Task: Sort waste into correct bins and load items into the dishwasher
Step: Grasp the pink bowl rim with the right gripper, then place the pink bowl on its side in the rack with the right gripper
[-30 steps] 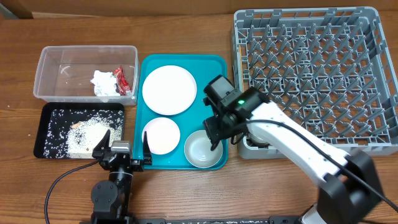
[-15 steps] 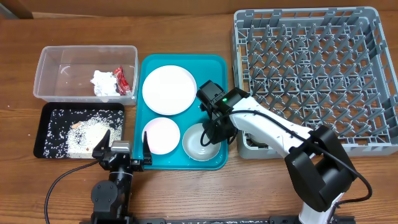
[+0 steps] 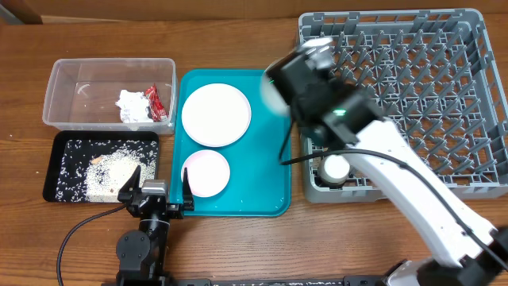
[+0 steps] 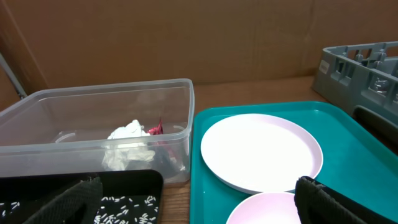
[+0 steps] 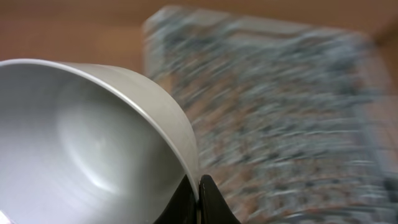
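The right gripper point(image 5: 198, 202) has its fingers pinched on the rim of the bowl point(image 5: 93, 143), holding it tilted in the air with the hollow towards the wrist. Beyond and below it sits the rack point(image 3: 413, 71), with the cup point(image 3: 333, 168) in the rack's near-left corner, under the arm. Left of this gripper, the teal tray point(image 3: 270, 183) carries the big plate point(image 3: 216, 114) and small plate point(image 3: 206, 172).

The left gripper point(image 3: 159, 184) rests spread wide and holds nothing; the small plate is just ahead of it. Ahead-left of it, the tub point(image 3: 111, 62) holds the tissue point(image 3: 132, 106) and wrapper point(image 3: 152, 101). Nearer, the black tray point(image 3: 49, 171) holds rice point(image 3: 111, 171).
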`<state>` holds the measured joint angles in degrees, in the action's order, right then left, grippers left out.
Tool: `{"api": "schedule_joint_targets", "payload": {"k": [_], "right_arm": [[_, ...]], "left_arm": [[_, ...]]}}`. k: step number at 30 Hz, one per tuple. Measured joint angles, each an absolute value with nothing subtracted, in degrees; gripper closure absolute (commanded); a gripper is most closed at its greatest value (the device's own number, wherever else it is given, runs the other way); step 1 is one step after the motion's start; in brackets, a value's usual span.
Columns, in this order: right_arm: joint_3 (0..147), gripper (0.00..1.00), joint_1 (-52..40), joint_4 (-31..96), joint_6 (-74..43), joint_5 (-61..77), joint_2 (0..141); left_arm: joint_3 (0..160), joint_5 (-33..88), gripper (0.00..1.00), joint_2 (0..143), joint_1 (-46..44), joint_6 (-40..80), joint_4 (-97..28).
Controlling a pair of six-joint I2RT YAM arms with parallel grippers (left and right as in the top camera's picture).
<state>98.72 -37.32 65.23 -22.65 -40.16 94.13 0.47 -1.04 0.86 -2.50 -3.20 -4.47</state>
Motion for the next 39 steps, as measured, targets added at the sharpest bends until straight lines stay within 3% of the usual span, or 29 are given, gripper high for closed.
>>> {"api": "schedule_joint_targets", "payload": {"k": [4, 11, 21, 39], "right_arm": [[98.5, 0.96, -31.3, 65.1, -24.5, -54.2, 94.9], [98.0, 0.96, -24.9, 69.1, -25.6, -63.3, 103.6], [97.3, 0.96, -26.0, 77.5, -30.3, -63.5, 114.4], [97.3, 0.96, -34.9, 80.9, -37.3, -58.1, 115.3]], "left_arm": [[0.5, -1.0, 0.00, 0.9, -2.5, -3.2, -4.4], [0.5, -1.0, 0.00, 0.9, -2.5, -3.2, -4.4], [0.5, -1.0, 0.00, 0.9, -2.5, -3.2, -4.4], [0.5, -1.0, 0.00, 0.9, -2.5, -3.2, -4.5]]}}
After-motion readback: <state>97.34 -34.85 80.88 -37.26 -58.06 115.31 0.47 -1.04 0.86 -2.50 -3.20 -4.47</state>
